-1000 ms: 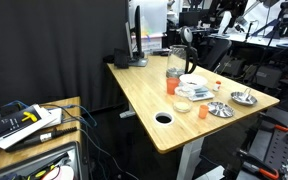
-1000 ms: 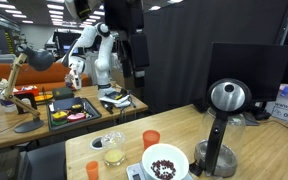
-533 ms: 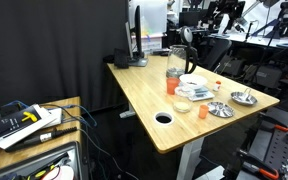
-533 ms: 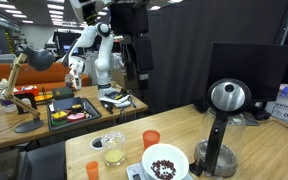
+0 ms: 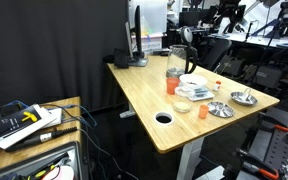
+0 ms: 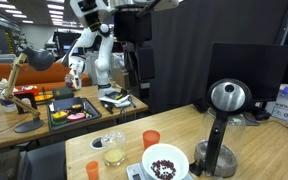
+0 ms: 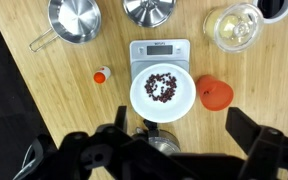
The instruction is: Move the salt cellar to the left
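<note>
The salt cellar (image 7: 101, 75) is a small white shaker with an orange top. In the wrist view it stands on the wooden table (image 7: 44, 90), left of a white bowl of dark beans (image 7: 163, 92) that sits on a scale. It also shows right of the bowl in an exterior view (image 6: 93, 170). My gripper (image 7: 183, 125) is open and empty. It hangs high above the table, over the bowl and a metal kettle (image 7: 159, 143). It shows as a black hand in an exterior view (image 6: 140, 62).
An orange cup (image 7: 216, 93) stands right of the bowl. A glass (image 7: 232, 26), a metal pan (image 7: 74, 18) and a metal bowl (image 7: 149, 10) lie along the top of the wrist view. A monitor (image 6: 249, 65) stands behind the kettle (image 6: 224, 100).
My arm has sunk a little and shifted sideways above the table. The things on the table have not moved.
</note>
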Controlling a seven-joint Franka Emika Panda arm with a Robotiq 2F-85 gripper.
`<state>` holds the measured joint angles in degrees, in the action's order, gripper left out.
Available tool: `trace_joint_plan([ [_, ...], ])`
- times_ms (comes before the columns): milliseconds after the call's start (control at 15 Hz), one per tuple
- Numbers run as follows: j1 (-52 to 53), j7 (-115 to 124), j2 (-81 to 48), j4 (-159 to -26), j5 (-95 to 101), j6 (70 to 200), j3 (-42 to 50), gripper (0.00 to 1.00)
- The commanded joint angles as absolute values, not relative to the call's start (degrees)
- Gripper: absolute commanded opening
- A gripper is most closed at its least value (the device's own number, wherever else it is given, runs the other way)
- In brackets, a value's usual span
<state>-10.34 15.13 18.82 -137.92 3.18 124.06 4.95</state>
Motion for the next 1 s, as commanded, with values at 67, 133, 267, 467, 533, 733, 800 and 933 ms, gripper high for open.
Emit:
trace_joint_plan([
  [67,-12.42,17.66,16.01,-139.03,4.47,124.86,6.33,1.00],
  [133,-12.88,17.81,14.86,-139.07,4.39,124.47,6.99,1.00],
  [267,-13.55,18.20,12.44,-138.76,4.02,123.53,8.13,1.00],
  [467,-14.30,20.34,8.90,-137.97,4.34,122.94,9.40,1.00],
  [533,-14.38,21.16,8.30,-138.00,4.54,123.06,9.64,1.00],
  [733,-13.80,19.97,8.45,-138.83,3.70,123.82,10.10,1.00],
  [800,-13.79,20.15,8.40,-138.67,3.70,123.82,10.10,1.00],
  [933,-13.80,20.29,8.48,-138.56,3.70,123.78,10.09,1.00],
])
